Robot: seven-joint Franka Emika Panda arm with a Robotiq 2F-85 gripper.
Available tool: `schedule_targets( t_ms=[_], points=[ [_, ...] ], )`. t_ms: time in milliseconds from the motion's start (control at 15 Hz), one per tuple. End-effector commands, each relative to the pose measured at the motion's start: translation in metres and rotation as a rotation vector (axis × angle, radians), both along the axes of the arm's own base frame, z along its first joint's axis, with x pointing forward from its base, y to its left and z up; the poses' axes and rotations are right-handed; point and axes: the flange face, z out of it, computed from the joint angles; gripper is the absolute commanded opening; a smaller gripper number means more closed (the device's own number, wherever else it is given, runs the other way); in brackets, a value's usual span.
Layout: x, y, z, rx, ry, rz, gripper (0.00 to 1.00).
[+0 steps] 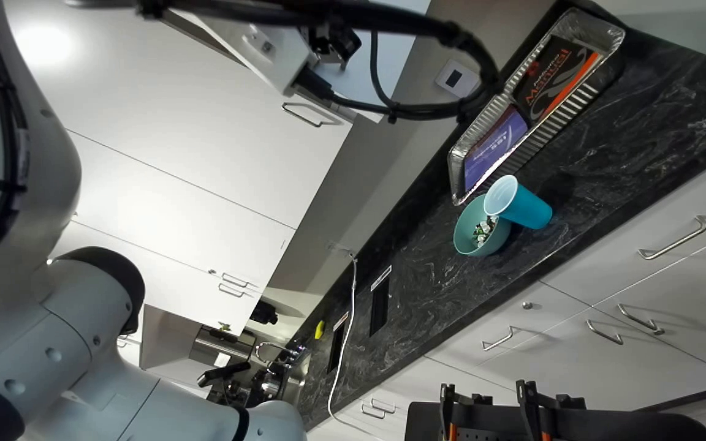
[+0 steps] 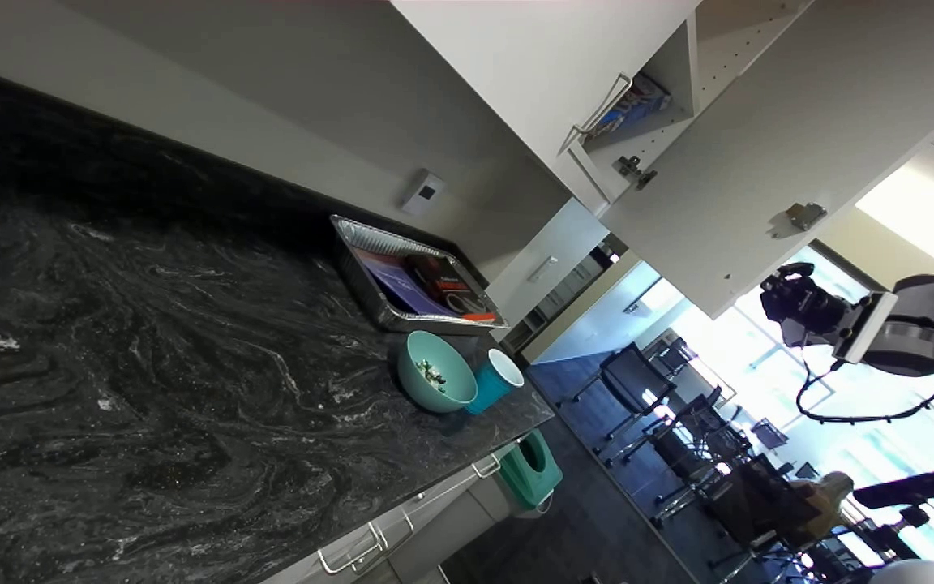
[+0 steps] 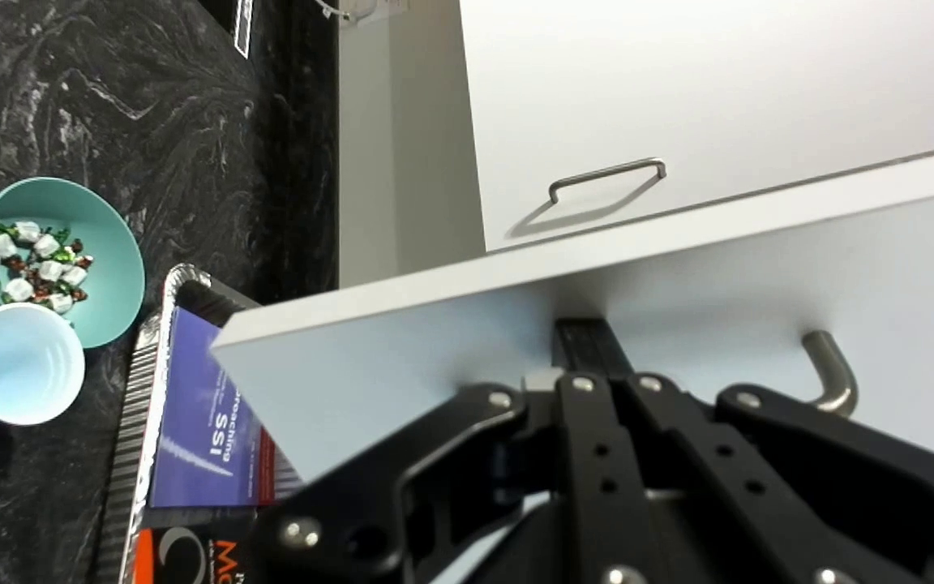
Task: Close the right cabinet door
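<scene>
The right cabinet door [image 2: 767,162] stands open in an exterior view, its inner face with hinges toward the camera. The cabinet's shelves show beside it. In the wrist view the door [image 3: 402,349] is a white slab with its thin edge crossing the picture. A metal bar handle [image 3: 832,377] on its outer face lies right of my fingertips. My gripper [image 3: 593,328] is shut and empty, its tips at the door's outer face, touching or very close. In an exterior view my gripper [image 2: 787,288] is at the door's outer side, its fingertips not clearly seen.
Below on the dark countertop [image 2: 191,389] are a foil tray [image 2: 443,324] with books, a teal bowl [image 2: 426,397] and a blue cup [image 2: 490,393]. The neighbouring cabinet door [image 3: 718,89], with its bar handle, is shut. A cable [image 1: 482,55] loops from my wrist.
</scene>
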Motion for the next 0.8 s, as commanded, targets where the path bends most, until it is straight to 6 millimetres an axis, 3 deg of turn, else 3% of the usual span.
schedule_targets(
  t_ms=[0,467,733],
  points=[
    [0.006,0.033,0.006,-0.010,-0.017,0.047,0.00],
    [0.032,0.092,-0.002,-0.072,-0.114,0.068,0.00],
    [0.057,0.133,-0.007,-0.161,-0.222,-0.015,0.00]
  ],
)
